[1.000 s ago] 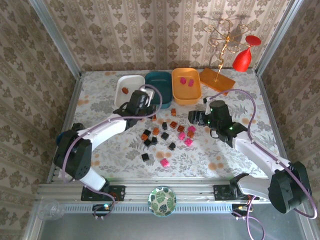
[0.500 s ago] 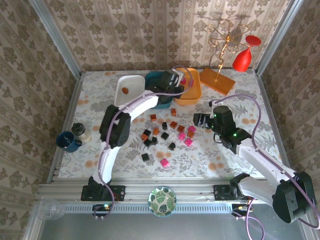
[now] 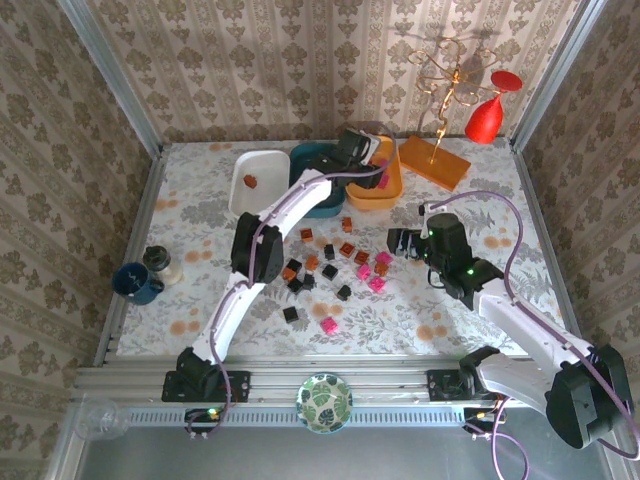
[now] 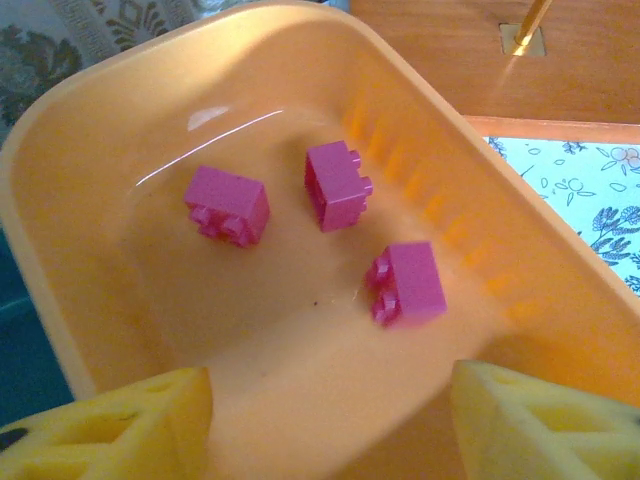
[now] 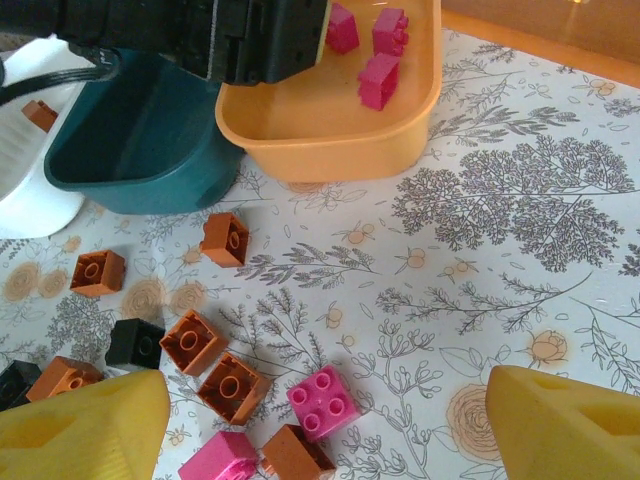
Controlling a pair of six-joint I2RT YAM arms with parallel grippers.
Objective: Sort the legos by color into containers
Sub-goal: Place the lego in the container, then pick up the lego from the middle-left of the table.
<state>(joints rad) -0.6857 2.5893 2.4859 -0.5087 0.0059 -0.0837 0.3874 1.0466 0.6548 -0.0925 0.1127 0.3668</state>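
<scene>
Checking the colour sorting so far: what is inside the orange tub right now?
Three pink legos lie apart on the floor of the orange tub; nothing else shows there. The fingers of the left gripper cover its near corners.

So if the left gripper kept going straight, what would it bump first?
Probably the bare floor of the shallow orange plastic tub, just short of three small pink bricks; depth is unclear.

From the right wrist, the left arm (image 5: 200,35) hides one corner of the orange tub (image 5: 330,130); the white tub (image 5: 22,185) is cut off at the edge.
</scene>
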